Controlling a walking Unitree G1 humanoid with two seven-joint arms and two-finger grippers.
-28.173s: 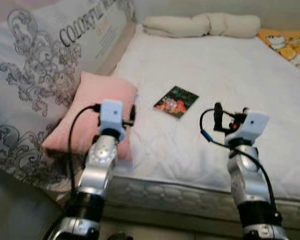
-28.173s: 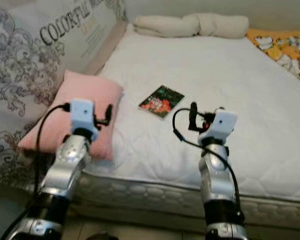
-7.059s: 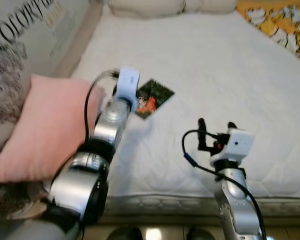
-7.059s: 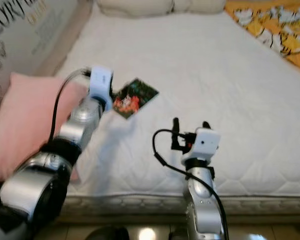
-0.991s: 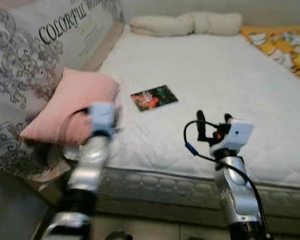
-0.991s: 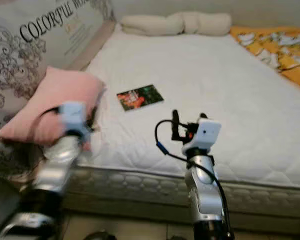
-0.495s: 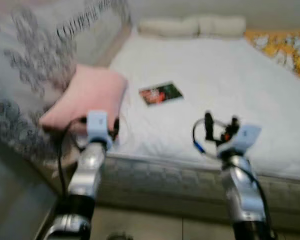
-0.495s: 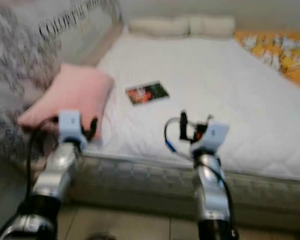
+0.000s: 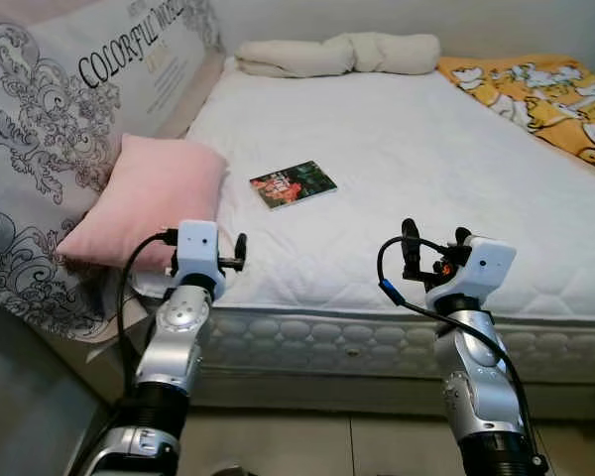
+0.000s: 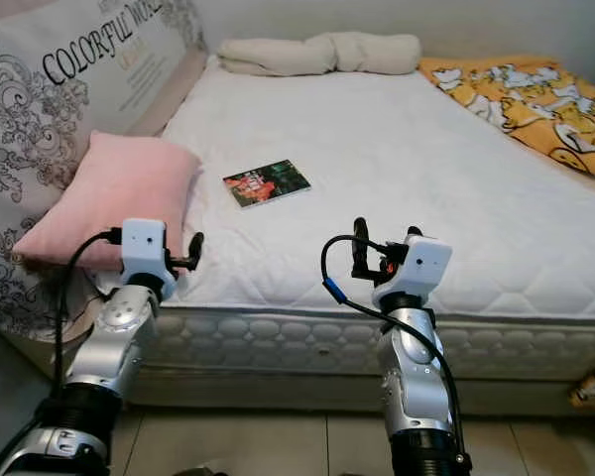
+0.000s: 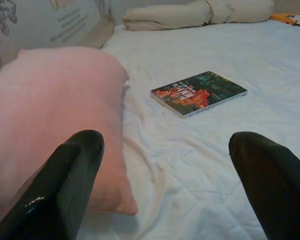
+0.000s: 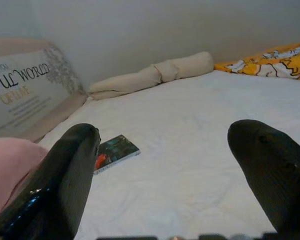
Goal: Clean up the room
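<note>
Book: lies flat on the bed; it may slide away if a finger pushes it.
Left gripper: fingers wide open, empty.
Right gripper: open, empty.

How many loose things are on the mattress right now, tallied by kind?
Pink pillow: 1
Book: 1
Rolled cream bedding: 1
Yellow patterned blanket: 1
Total: 4
Both tools, left and right, hover open at the near edge of the mattress, holding nothing.
</note>
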